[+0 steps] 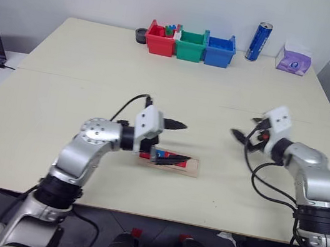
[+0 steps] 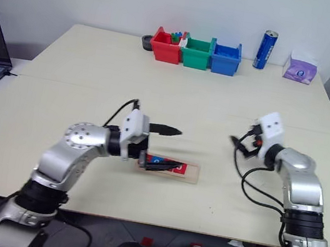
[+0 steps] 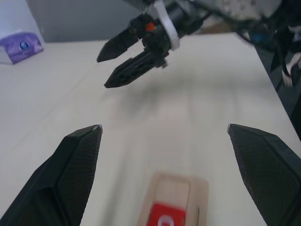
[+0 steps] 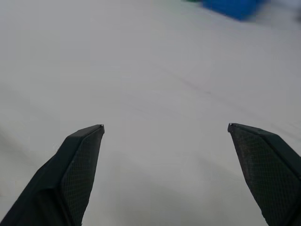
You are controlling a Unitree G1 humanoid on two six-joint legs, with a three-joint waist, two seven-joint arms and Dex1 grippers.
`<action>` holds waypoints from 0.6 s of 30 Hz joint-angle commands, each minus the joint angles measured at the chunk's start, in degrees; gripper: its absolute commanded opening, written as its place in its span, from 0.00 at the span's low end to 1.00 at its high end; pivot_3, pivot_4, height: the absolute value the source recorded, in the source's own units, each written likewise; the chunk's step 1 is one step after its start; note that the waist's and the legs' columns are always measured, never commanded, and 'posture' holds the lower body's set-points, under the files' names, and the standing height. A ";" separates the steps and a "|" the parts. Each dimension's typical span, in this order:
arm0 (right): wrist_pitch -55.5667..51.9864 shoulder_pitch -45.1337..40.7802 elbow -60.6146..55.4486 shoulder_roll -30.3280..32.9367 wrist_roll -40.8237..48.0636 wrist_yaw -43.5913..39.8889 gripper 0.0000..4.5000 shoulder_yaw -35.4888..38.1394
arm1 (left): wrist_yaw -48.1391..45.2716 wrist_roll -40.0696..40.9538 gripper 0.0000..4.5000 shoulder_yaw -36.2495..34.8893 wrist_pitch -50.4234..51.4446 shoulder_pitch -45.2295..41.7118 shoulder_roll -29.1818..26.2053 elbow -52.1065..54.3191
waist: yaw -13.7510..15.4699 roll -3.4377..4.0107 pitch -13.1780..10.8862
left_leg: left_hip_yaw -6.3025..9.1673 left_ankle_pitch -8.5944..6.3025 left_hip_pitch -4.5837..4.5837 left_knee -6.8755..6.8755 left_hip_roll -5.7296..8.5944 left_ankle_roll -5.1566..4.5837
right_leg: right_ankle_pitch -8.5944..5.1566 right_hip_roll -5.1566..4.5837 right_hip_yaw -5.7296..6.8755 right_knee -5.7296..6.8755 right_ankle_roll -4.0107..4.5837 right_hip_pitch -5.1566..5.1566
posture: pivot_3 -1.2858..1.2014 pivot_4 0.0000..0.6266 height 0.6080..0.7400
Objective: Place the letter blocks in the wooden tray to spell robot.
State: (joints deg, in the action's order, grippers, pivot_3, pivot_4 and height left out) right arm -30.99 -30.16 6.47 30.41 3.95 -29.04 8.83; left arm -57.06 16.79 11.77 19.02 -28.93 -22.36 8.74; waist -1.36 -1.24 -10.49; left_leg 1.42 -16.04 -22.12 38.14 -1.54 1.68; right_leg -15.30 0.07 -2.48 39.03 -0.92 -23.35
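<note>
Two hands, left hand (image 1: 177, 143) and right hand (image 1: 245, 128), spread wide and empty; tile lettering in the wooden tray (image 1: 190, 169) unreadable.

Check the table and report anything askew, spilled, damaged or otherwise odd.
Nothing stands out. The long pale wooden tray lies flat on the cream table, red and blue letter blocks seated inside. The red, green and blue plastic bins stand in a row, the blue can upright. Both pincers are open and empty.
</note>
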 commanded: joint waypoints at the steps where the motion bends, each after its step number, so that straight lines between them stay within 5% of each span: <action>1: 0.38 0.98 1.77 -0.46 -2.58 10.25 1.00 4.51 | 3.22 -1.88 1.00 2.94 0.16 -1.87 2.88 0.30 | -0.16 0.00 0.00 | -0.02 0.00 0.00 -0.01 0.01 0.00 | 0.00 0.01 -0.03 0.00 0.00 0.00 | 0.52 0.24 1.00; 8: -0.66 -1.03 8.82 -4.76 -2.15 22.64 1.00 8.64 | 8.56 -7.81 1.00 7.88 -1.62 -7.80 9.80 -6.56 | -0.71 0.08 0.04 | -0.14 0.00 0.16 -0.07 0.01 0.00 | 0.03 0.32 -0.19 0.05 0.04 0.00 | 0.52 0.24 1.00; 18: 0.97 -6.25 20.21 -6.11 -0.49 28.15 1.00 10.33 | 10.42 -8.70 1.00 9.17 0.06 -6.36 12.19 -5.02 | -0.48 0.18 0.09 | -0.15 0.00 0.12 -0.08 0.01 0.00 | 0.03 0.33 -0.19 0.00 0.06 0.00 | 0.52 0.24 1.00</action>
State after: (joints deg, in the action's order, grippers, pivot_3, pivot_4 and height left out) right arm -31.13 -35.11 26.04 23.75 2.89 -2.20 17.19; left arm -46.84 7.75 20.85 19.08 -35.16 -10.27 0.84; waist -1.84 -1.06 -10.40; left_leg 1.30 -16.03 -22.01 38.06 -1.54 1.68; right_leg -15.26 0.39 -2.67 39.03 -0.86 -23.35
